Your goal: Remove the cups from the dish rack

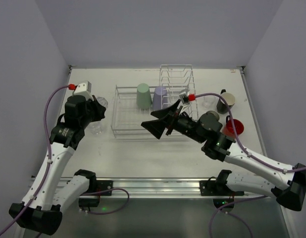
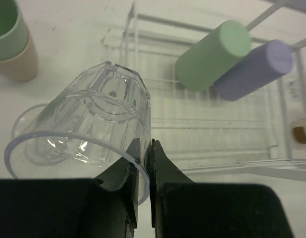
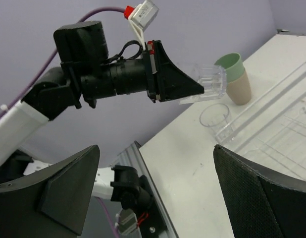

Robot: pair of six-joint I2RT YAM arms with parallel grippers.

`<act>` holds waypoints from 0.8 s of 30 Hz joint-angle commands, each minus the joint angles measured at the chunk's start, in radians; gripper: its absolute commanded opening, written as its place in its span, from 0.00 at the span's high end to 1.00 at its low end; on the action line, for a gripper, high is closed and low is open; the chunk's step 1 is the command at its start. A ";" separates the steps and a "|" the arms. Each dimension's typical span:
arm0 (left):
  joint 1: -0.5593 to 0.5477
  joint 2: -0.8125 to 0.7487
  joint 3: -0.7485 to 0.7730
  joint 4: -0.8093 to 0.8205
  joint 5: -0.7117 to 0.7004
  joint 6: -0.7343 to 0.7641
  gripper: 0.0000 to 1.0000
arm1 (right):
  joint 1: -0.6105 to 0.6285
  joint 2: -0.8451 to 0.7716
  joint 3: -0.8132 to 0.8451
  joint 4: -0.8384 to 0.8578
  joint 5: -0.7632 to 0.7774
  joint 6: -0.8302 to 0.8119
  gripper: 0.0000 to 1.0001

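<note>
The white wire dish rack holds a pale green tumbler and a lavender tumbler, both standing upside down side by side. My left gripper is shut on the rim of a faceted clear glass, tilted above the table left of the rack. A second clear glass stands on the table below it. My right gripper hovers over the rack's front, open wide with nothing between its fingers.
A green cup nested in a beige one stands left of the rack. On the right are a black mug, a red mug and a clear glass. The rack's tall divider section is on the right.
</note>
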 commanded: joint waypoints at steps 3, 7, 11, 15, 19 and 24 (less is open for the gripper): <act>0.016 0.084 0.105 -0.185 -0.161 0.150 1.00 | 0.000 -0.094 0.029 -0.289 0.030 -0.175 0.01; 0.016 0.177 0.145 -0.249 -0.191 0.185 1.00 | 0.000 -0.115 0.113 -0.477 -0.005 -0.254 0.01; 0.018 0.244 0.176 -0.301 -0.196 0.211 1.00 | 0.000 -0.144 0.173 -0.562 0.003 -0.323 0.01; 0.018 0.305 0.197 -0.328 -0.219 0.224 1.00 | 0.000 -0.183 0.152 -0.565 0.029 -0.340 0.01; 0.021 0.347 0.214 -0.335 -0.247 0.233 1.00 | 0.000 -0.206 0.114 -0.538 0.035 -0.340 0.01; 0.042 0.402 0.207 -0.331 -0.239 0.248 1.00 | 0.000 -0.201 0.094 -0.532 0.050 -0.352 0.01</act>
